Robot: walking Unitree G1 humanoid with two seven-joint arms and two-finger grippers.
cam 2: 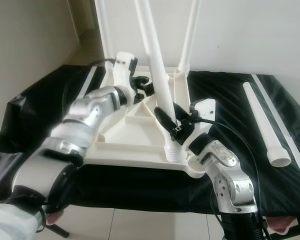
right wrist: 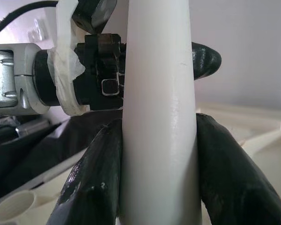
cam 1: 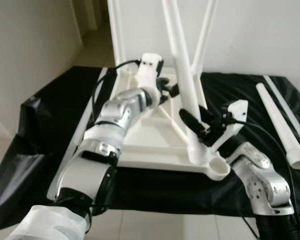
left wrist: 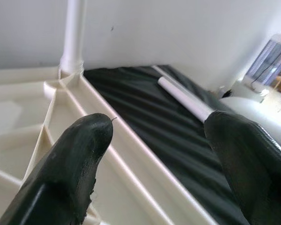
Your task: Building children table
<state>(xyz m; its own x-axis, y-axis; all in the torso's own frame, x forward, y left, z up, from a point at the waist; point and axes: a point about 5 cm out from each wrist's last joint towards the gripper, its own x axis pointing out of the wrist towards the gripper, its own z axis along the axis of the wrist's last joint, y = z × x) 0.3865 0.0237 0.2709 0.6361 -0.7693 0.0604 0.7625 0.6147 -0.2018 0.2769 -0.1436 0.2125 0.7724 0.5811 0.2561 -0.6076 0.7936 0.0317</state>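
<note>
On the black-covered table [cam 1: 50,115], your right claw [cam 1: 196,121] is clamped round the white leg [cam 1: 186,85] above the tabletop's near corner; your left claw [cam 1: 171,90] hangs open just beside that leg.

No text, label, brand or number can be read anywhere.

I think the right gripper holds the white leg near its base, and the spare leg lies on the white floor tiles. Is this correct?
Not quite. The right gripper does hold the white leg, but the right eye view shows the spare leg lying on the black sheet.
</note>
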